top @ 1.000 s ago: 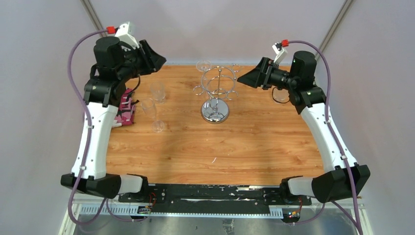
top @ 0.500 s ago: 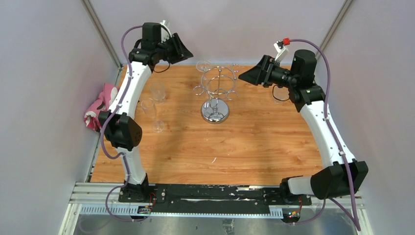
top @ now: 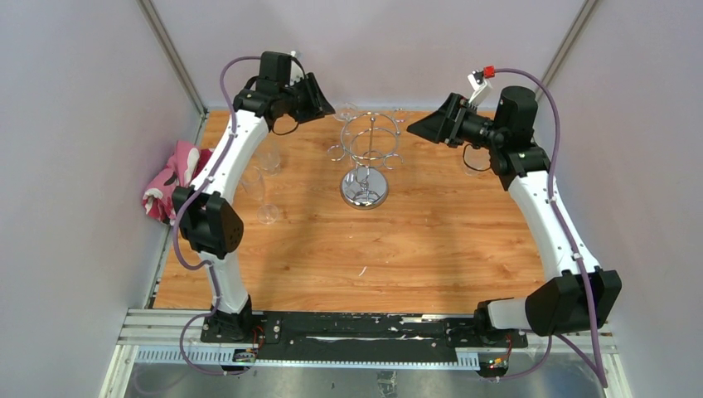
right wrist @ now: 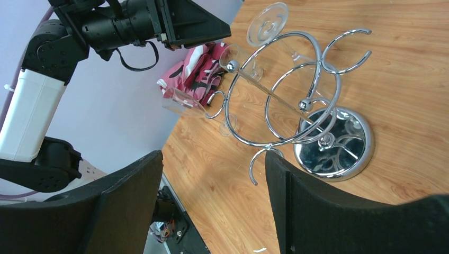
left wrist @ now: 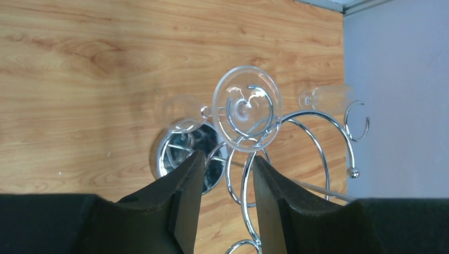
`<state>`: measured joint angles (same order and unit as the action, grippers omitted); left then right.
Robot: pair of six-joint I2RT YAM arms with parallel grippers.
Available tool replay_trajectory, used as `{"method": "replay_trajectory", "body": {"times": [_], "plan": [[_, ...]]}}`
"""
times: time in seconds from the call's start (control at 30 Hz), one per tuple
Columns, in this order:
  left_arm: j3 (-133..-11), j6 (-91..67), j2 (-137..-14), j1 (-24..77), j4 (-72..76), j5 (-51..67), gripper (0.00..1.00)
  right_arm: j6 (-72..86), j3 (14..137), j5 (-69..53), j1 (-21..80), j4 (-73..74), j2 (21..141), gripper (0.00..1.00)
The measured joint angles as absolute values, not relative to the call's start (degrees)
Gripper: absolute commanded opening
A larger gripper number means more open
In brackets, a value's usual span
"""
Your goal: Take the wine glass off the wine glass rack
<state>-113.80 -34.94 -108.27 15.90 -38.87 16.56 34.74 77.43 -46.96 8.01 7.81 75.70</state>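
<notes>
The reach is in hand: the left end effector (left wrist: 226, 159) is hovering just beside the wine glass (left wrist: 247, 108), fingers (left wrist: 185, 180) narrowly parted and holding nothing. The glass is hanging by its foot in a loop of the wine glass rack (top: 365, 189), upper centre of the top view. Next, the fingers need the stem (hard to make out under the foot), then a slide out through the loop's mouth. Neighbouring wire curls are crowding that path. The right end effector (right wrist: 212, 164) is hanging wide and empty.

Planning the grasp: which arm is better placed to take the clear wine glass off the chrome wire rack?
Left. The open left gripper points at the clear wine glass hanging on the chrome wire rack, close ahead of it; the open right gripper has the rack's loops in between.
</notes>
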Motion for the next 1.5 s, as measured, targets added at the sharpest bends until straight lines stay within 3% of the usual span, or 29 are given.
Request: {"method": "replay_trajectory", "body": {"times": [0.83,1.5], "plan": [[-116.90,-36.27,-116.22,15.88,-31.86,18.39,0.50,38.26,75.13,-48.03,5.89,2.20,75.16,0.73],[-112.55,-40.05,-115.02,16.45,-23.90,23.57,0.45,40.73,73.78,-48.64,4.62,-0.95,75.16,0.73]]}}
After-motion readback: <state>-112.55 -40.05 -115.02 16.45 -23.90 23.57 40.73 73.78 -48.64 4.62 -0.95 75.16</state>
